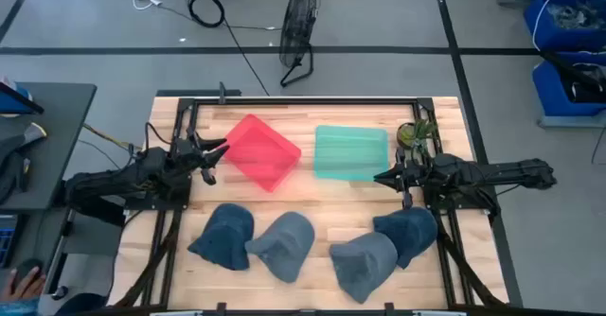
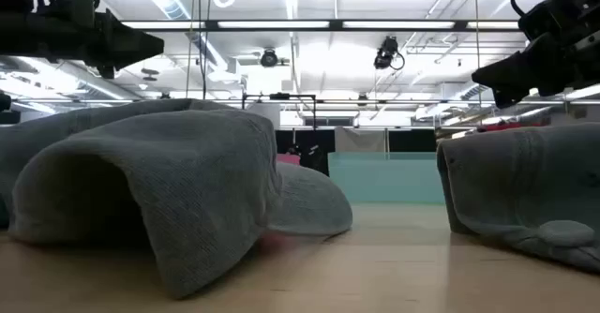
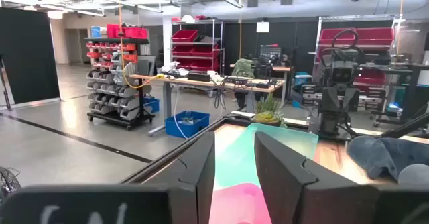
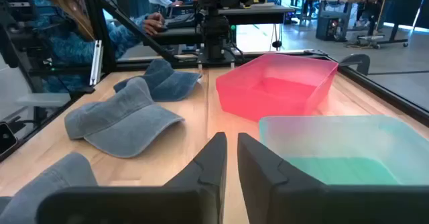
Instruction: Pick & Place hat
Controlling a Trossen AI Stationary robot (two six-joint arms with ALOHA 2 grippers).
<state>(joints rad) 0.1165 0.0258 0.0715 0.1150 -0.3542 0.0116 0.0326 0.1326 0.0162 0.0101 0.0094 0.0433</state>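
Four hats lie on their brims and crowns along the table's near part: a dark blue one, a grey-blue one, another grey-blue one and a dark blue one. A red bin and a teal bin stand behind them. My left gripper hovers at the red bin's left corner, empty, its fingers a little apart. My right gripper hovers at the teal bin's near right corner, above the right dark hat, empty, its fingers almost together.
A small potted plant stands at the far right of the table. A black frame rail runs along the far edge. A person sits beyond the table's left side. Bare wood shows between the bins and the hats.
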